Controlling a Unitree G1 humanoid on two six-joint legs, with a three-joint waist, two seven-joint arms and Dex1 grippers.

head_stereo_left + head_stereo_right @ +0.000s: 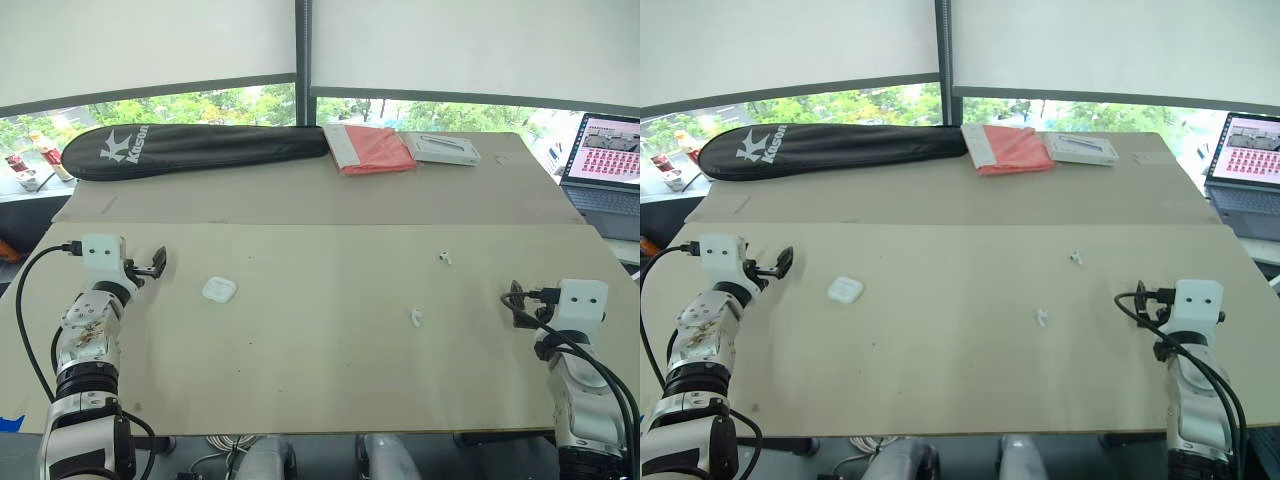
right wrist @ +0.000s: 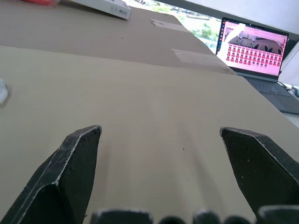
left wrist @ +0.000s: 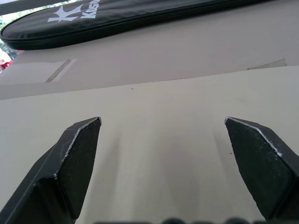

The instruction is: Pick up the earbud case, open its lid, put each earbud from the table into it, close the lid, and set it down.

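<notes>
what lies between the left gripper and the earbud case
In the left eye view, the stretch from the left gripper to the earbud case is bare table.

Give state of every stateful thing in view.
earbud case: lid shut, lying on table
near earbud: loose on table
far earbud: loose on table
left tool: open, empty
right tool: open, empty
laptop: open, screen lit
</notes>
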